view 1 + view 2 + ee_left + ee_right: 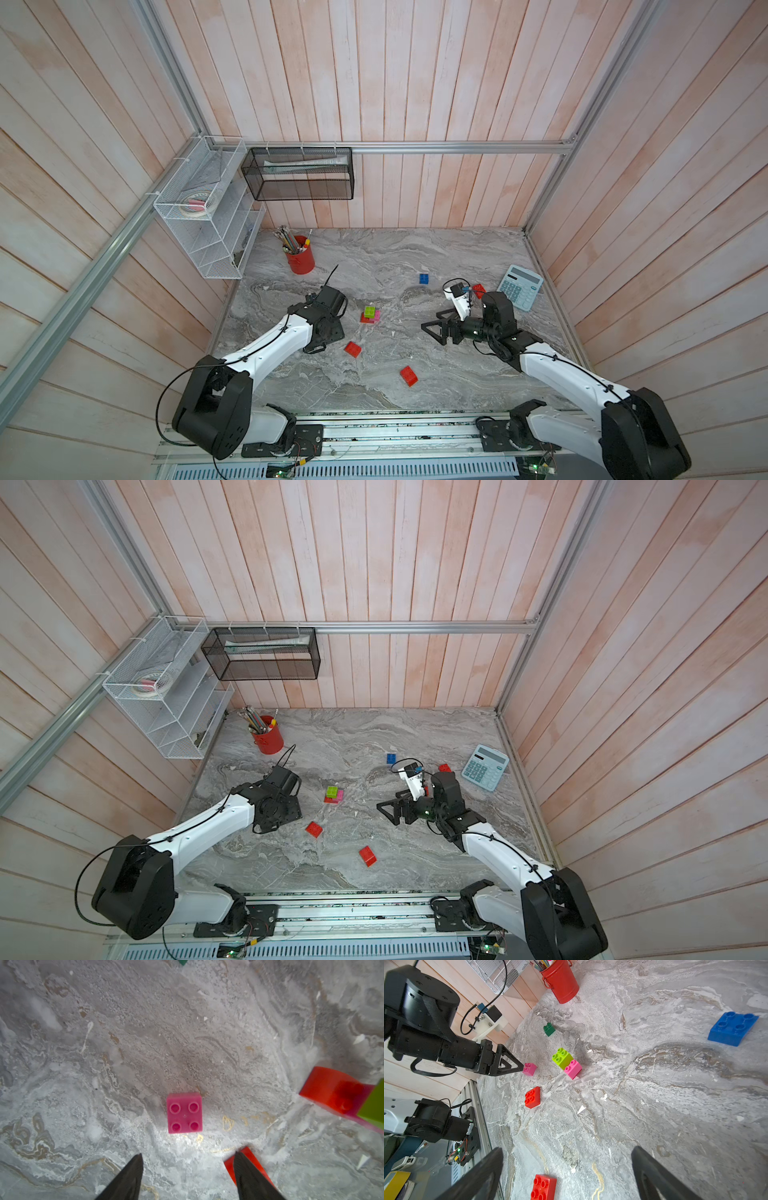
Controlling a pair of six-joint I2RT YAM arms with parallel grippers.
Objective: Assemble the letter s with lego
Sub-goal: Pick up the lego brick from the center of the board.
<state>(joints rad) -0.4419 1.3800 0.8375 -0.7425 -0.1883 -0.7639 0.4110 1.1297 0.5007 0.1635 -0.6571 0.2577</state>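
Ahead of left tool (188, 1154) | pink brick (184, 1113) square | studs up

Light is soft and even, shadows faint. Both top views bow the wall planks (415, 75) toward the edges. In the left wrist view the pink brick (184, 1113) is sharp, the red brick (330, 1091) at the frame edge blurred.

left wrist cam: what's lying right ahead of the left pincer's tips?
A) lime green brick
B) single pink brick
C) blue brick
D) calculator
B: the single pink brick lies studs-up just beyond the tips of the left pincer, whose jaws stand apart and are not closed on it.
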